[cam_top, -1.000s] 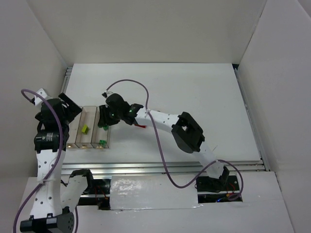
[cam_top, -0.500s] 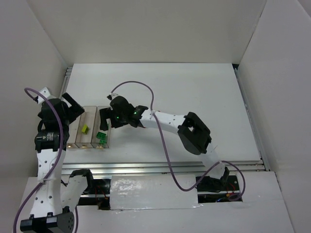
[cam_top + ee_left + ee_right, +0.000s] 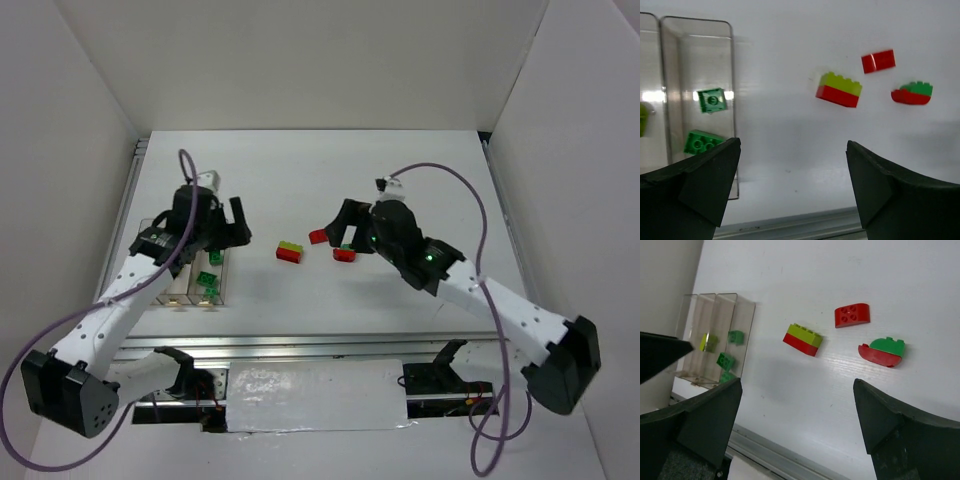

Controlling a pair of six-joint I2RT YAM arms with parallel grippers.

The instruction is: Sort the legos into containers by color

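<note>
Both arms have been swung apart: left gripper (image 3: 792, 145) moving from the containers (image 3: 733, 100) towards the loose bricks, right gripper (image 3: 797, 382) pulled back, fingers spread empty on both, probably to line up picks. Green legos (image 3: 711, 100) are binned; mixed stack (image 3: 838, 90), red-green piece (image 3: 912, 93) and red brick (image 3: 878, 60) are left on the bench (image 3: 400, 180).

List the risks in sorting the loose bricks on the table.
1. The yellow-green-on-red stacked brick and the green-on-red curved brick are two-coloured; binned whole, one colour likely lands wrong.
2. The small red brick lies close to the curved one; the open right gripper reaching for either may knock the other.
</note>
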